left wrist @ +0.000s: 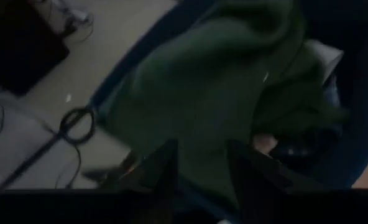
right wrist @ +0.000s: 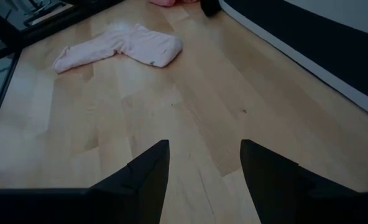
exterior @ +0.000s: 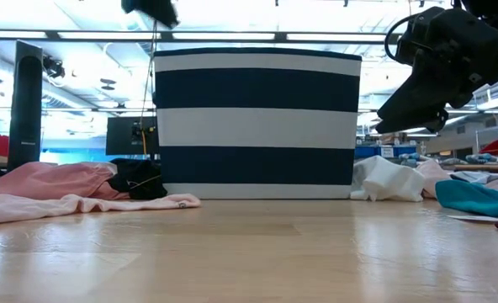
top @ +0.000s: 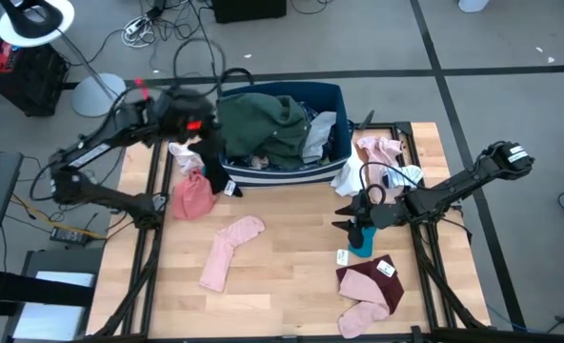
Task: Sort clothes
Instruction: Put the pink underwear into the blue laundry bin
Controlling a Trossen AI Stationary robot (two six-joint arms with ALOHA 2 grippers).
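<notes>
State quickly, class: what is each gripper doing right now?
Left gripper: jaws open, empty, above the dark green top in the bin.
Right gripper: jaws open, empty, over bare table.

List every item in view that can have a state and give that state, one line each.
Striped bin: upright, filled with clothes.
Dark green top: heaped in the bin, spilling over its rim.
Light pink garment: lying flat on the table, untouched.
Maroon and pink pile: lying on the table near the right arm.
Left tool: open, over the dark green top, holding nothing.
Right tool: open, empty, above bare table.
</notes>
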